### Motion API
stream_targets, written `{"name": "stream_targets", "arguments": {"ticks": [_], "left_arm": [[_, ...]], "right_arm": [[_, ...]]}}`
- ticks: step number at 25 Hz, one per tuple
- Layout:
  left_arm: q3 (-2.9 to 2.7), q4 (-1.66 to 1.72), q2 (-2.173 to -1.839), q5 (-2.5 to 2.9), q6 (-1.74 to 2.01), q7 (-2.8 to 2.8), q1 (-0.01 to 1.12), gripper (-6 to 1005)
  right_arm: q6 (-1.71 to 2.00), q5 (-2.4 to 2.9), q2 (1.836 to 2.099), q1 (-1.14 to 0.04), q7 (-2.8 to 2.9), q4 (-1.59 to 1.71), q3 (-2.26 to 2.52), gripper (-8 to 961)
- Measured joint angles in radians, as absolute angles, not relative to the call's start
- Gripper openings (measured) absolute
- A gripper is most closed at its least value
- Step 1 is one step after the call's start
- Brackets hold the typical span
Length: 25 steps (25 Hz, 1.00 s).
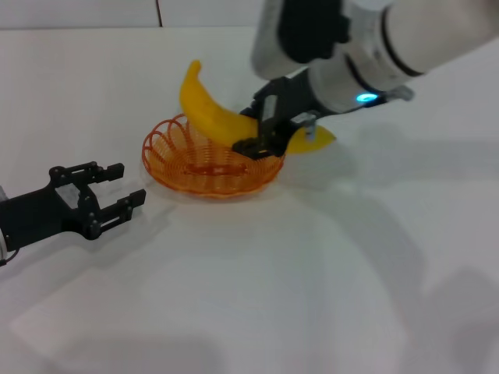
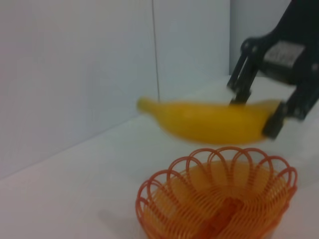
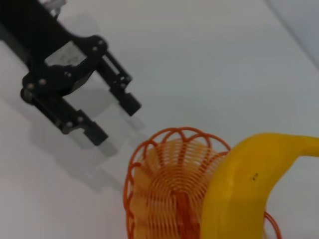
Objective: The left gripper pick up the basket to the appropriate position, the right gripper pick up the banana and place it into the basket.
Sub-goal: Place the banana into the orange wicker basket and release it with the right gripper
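Observation:
The orange wire basket (image 1: 204,173) stands on the white table. My right gripper (image 1: 261,128) is shut on the yellow banana (image 1: 210,113) and holds it tilted just above the basket's far rim. One end of the banana points up and to the left, and the other end sticks out behind the claw. My left gripper (image 1: 129,184) is open and empty on the table, a short way left of the basket. The left wrist view shows the banana (image 2: 209,122) in the labelled claw (image 2: 256,112) above the basket (image 2: 219,199). The right wrist view shows the banana (image 3: 239,189), the basket (image 3: 164,199) and the open left gripper (image 3: 115,121).
The white table (image 1: 312,273) spreads out around the basket. A white wall (image 2: 75,74) rises behind the table's far edge. The right arm's white-grey body (image 1: 374,47) hangs over the far right of the table.

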<state>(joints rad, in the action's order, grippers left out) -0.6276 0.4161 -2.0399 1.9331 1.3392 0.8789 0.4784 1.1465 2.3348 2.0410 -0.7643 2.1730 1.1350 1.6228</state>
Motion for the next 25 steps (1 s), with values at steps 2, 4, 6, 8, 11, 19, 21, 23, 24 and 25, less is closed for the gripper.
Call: {"name": "stream_targets", "arguments": {"ticks": [2, 4, 6, 8, 11, 19, 21, 23, 24, 25], "left_arm": [[-0.628, 0.415, -2.040, 1.934, 1.339, 0.879, 0.483, 556], [-0.629, 0.414, -2.040, 1.934, 1.339, 0.879, 0.483, 557], [-0.629, 0.414, -2.040, 1.934, 1.339, 0.879, 0.483, 558], [-0.629, 0.414, -2.040, 1.934, 1.339, 0.879, 0.483, 557], [-0.629, 0.414, -2.040, 1.934, 1.339, 0.879, 0.483, 556], [-0.629, 0.414, -2.040, 1.934, 1.339, 0.879, 0.483, 557], [-0.629, 0.414, -2.040, 1.934, 1.339, 0.879, 0.483, 558], [-0.629, 0.414, -2.041, 1.934, 1.339, 0.879, 0.481, 558], [-0.629, 0.414, -2.041, 1.934, 1.339, 0.879, 0.479, 558], [-0.629, 0.413, -2.042, 1.934, 1.339, 0.879, 0.478, 557]], "right_arm": [[1.113, 2.333, 2.043, -0.801, 2.174, 1.082, 1.651, 476], [1.071, 2.318, 2.044, -0.833, 2.175, 1.035, 1.691, 476], [1.039, 2.296, 2.044, -0.849, 2.175, 1.008, 1.724, 476], [1.036, 2.293, 2.044, -0.850, 2.175, 1.007, 1.728, 477], [1.035, 2.280, 2.045, -0.850, 2.172, 1.006, 1.737, 488], [1.033, 2.271, 2.045, -0.840, 2.167, 1.004, 1.731, 519], [1.033, 2.247, 2.043, -0.826, 2.161, 1.011, 1.727, 527], [1.033, 2.228, 2.041, -0.819, 2.151, 1.015, 1.724, 534], [1.036, 2.201, 2.039, -0.808, 2.129, 1.019, 1.714, 538], [1.043, 2.178, 2.038, -0.796, 2.104, 1.022, 1.698, 582]]}}
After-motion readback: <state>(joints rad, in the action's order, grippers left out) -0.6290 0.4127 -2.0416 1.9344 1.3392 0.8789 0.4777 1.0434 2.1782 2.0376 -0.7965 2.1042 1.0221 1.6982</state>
